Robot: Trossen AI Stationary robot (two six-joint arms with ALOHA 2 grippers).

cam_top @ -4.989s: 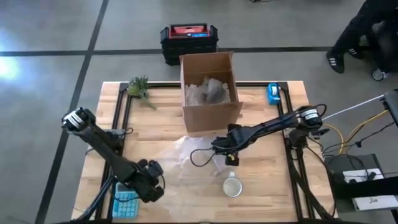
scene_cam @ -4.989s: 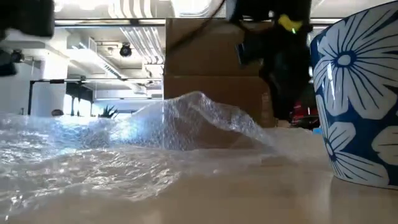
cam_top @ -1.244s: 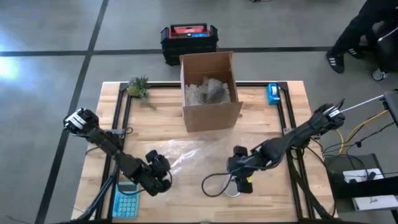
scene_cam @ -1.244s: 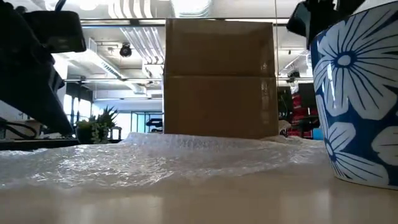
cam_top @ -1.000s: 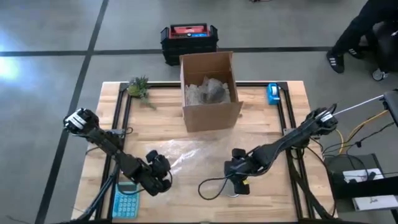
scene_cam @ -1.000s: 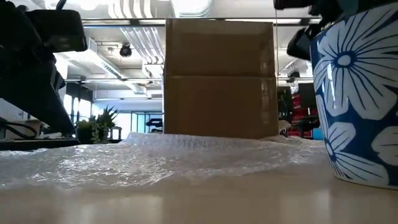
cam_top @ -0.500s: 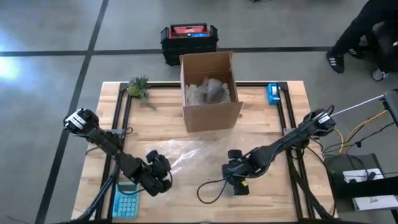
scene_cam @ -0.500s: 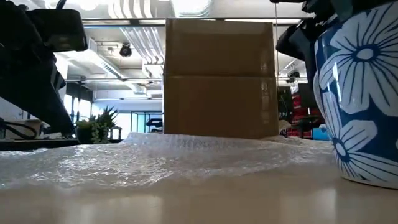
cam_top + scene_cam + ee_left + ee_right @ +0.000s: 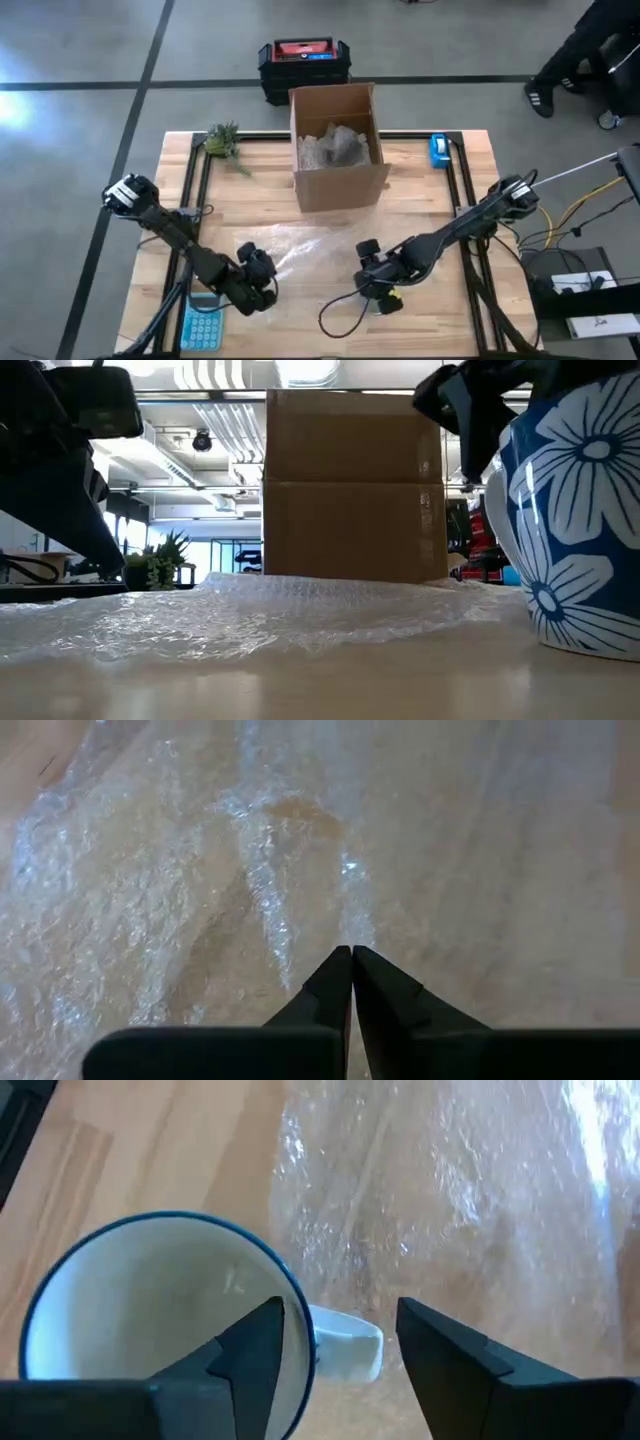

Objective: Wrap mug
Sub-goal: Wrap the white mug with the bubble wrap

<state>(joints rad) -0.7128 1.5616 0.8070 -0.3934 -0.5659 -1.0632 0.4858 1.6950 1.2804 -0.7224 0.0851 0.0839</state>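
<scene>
The mug [image 9: 150, 1330] is blue outside with white flowers [image 9: 570, 530] and white inside. It stands near the table's front, just right of the bubble wrap sheet [image 9: 310, 248], which lies flat on the wood. My right gripper [image 9: 340, 1355] is over the mug and open around its wall and handle; in the high view it hides the mug. My left gripper [image 9: 352, 955] is shut, its tips at the wrap's near left part [image 9: 258, 275]. My right gripper has one finger [image 9: 255, 1345] inside the mug, against the wall, and the other finger [image 9: 450, 1365] outside, beyond the white handle [image 9: 345, 1350]. The fingers come from above, slanting down. The mug stays roughly upright, its base on the table. My left gripper's shut tips point down at the bubble wrap [image 9: 300, 870]; whether they touch it, I cannot tell.
An open cardboard box [image 9: 338, 150] with padding inside stands behind the wrap. A blue calculator [image 9: 203, 322] lies at the near left corner, a small plant [image 9: 222, 140] at the far left, a blue object [image 9: 438, 150] at the far right. A cable loop [image 9: 340, 310] trails near the right gripper.
My right gripper has moved toward the table's near edge, over the mug, which has stayed about where it was. In the low view the mug is still at the right edge and upright.
</scene>
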